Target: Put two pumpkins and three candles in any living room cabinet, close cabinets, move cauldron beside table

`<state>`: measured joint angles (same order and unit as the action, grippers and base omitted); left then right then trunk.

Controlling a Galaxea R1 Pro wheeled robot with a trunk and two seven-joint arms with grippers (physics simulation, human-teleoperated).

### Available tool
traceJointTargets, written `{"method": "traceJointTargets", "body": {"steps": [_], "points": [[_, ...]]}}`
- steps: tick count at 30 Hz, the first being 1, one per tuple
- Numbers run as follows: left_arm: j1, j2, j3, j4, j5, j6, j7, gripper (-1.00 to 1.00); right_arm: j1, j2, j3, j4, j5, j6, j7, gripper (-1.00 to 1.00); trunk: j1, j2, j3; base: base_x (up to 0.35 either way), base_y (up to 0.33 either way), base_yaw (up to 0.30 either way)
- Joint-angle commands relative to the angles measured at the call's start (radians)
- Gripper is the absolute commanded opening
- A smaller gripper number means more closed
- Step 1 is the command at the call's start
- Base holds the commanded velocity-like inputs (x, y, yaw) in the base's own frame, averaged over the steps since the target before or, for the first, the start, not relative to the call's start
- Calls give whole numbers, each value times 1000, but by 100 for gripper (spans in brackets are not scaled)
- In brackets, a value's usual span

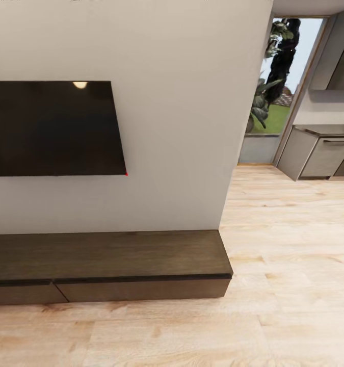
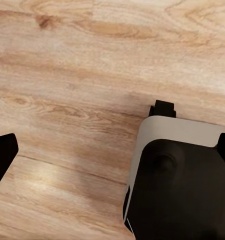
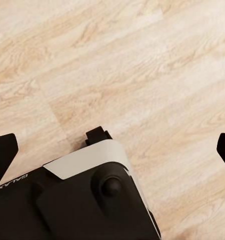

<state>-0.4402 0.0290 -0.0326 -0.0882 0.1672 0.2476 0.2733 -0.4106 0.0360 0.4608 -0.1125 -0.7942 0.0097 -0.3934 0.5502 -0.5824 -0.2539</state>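
Observation:
The cabinet [image 1: 110, 260], a long, low, dark brown unit, stands against the white wall in the head view. Its top is bare, and both drawer fronts [image 1: 141, 289] that I see sit flush and closed. The pumpkins, the candles, the cauldron and the table are out of view. In the left wrist view my left gripper [image 2: 112, 150] is open over the wooden floor, its dark fingertips [image 2: 2, 155] far apart with nothing between them. My right gripper [image 3: 114, 149] is open in the same way, with one fingertip [image 3: 2, 150] at the frame's edge.
A black TV screen [image 1: 49, 127] hangs on the wall above the cabinet. Right of the wall's end, light wooden floor [image 1: 294, 255] runs to grey kitchen cabinets [image 1: 319, 155] and a window with a plant [image 1: 279, 76]. My own base [image 2: 182, 185] [image 3: 82, 200] sits below both grippers.

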Motion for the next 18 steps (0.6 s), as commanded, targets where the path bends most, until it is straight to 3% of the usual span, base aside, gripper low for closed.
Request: {"method": "traceJointTargets", "body": {"steps": [1, 18], "points": [[0, 1, -4, -2, 9, 6, 4, 100, -1, 0, 9, -1, -8, 1, -5, 100, -4, 6, 2, 0, 0, 0], [1, -2, -4, -2, 9, 5, 3, 100, -1, 28, 9, 42, 0, -20, -5, 100, -69, 125, 55, 0, 0, 0]]}}
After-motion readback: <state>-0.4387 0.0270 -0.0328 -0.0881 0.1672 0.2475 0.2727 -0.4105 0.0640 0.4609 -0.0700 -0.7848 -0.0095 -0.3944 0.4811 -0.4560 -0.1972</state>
